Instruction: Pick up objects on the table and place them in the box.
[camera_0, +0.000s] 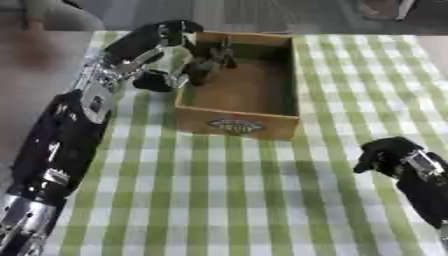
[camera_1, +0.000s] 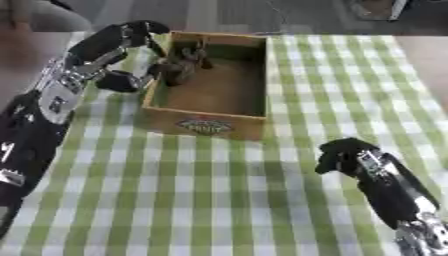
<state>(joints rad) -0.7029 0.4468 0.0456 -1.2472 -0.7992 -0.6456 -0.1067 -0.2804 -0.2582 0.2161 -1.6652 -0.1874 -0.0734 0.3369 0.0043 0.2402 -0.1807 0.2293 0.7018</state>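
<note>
Left hand open beside a dark, lumpy object inside the wooden box; right hand curled, empty.

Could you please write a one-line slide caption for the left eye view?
Left hand reaches over the wooden box with a dark object; right hand hovers over the checked tablecloth.

Brown wooden box (dark oval label in front) on green-and-white checked tablecloth.

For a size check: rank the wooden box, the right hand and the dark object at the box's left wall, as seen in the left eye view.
1. Wooden box
2. Right hand, though nearer the camera
3. Dark object
</note>
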